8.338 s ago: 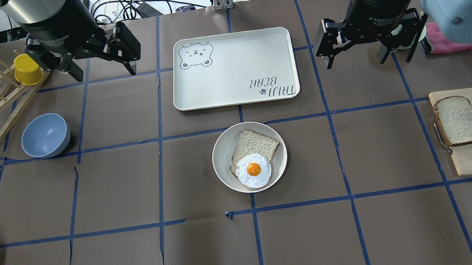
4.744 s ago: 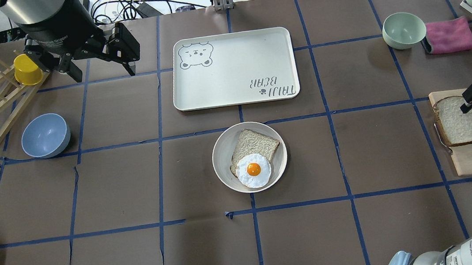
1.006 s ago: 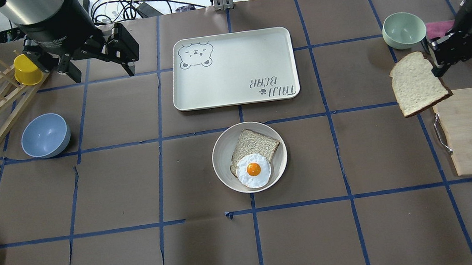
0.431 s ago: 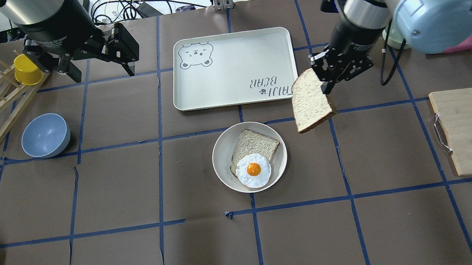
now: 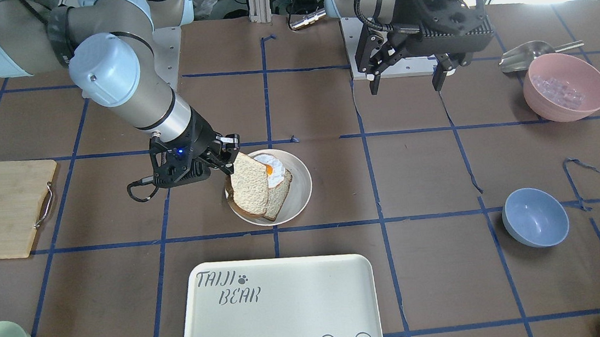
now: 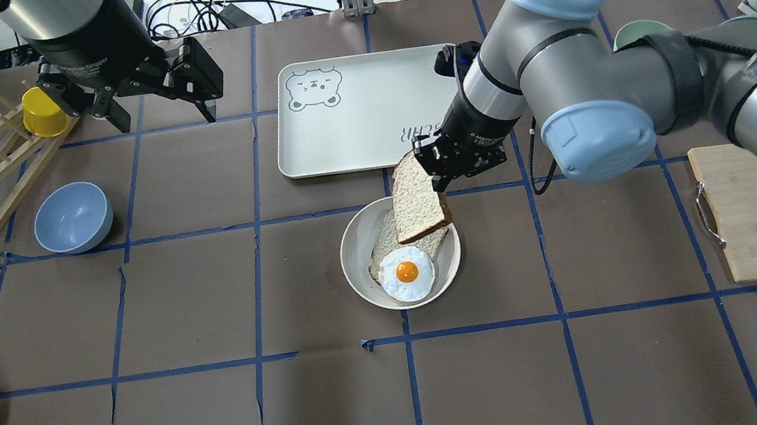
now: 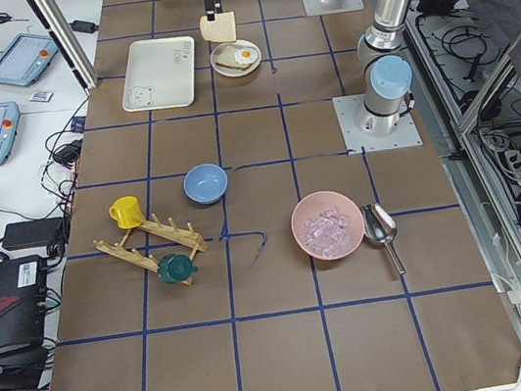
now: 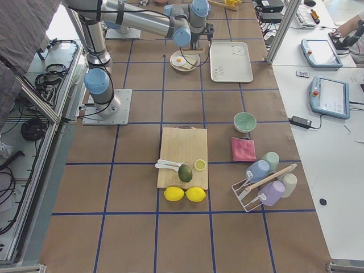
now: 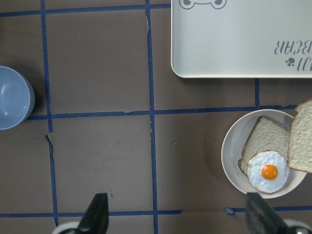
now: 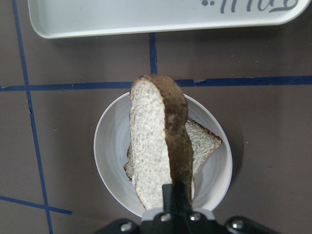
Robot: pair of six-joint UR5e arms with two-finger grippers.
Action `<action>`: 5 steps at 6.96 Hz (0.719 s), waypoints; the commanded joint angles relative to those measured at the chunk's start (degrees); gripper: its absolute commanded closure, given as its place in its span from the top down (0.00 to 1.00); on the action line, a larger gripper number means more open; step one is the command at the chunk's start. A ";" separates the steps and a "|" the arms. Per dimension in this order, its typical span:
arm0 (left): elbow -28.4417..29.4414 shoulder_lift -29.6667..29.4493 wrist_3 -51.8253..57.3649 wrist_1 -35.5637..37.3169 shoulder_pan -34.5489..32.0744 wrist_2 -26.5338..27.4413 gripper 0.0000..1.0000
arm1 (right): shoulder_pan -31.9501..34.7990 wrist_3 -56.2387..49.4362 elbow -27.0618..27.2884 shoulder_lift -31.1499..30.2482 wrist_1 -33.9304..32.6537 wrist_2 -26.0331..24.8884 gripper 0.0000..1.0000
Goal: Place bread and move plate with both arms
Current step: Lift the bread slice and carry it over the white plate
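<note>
We see the right gripper [image 6: 447, 162] closed on the bread [image 6: 419, 197], its two fingers [image 10: 176, 197] pinching the brown crust at one end. From that pinch the slice hangs tilted on edge, reaching away from the fingers and down over the far side of the plate [image 6: 352, 258], the side toward the tray [image 6: 353, 115]. The fingers themselves sit just beyond the plate's far right rim, above the table. On the plate lie a smaller slice [image 6: 386, 244] and a fried egg [image 6: 407, 273] at its near edge. We cannot tell whether the hanging bread touches the slice beneath it. The left gripper [image 6: 167, 119] hovers at the far left of the table, well apart from the plate, its fingers [image 9: 97, 217] spread wide with nothing between them.
</note>
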 commanded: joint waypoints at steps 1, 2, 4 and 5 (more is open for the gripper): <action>0.00 0.00 0.00 0.00 0.00 -0.02 1.00 | 1.83 2.38 6.22 2.05 -9.09 3.42 0.00; 0.00 0.00 0.00 0.00 0.00 -0.03 1.00 | 3.06 2.38 7.11 2.14 -9.37 3.34 0.00; 0.00 0.00 0.00 0.00 0.00 -0.03 1.00 | 3.16 1.69 7.73 2.23 -9.20 3.69 0.00; 0.00 0.00 0.00 0.00 0.00 -0.03 1.00 | 3.16 1.59 8.08 2.23 -9.81 3.69 0.00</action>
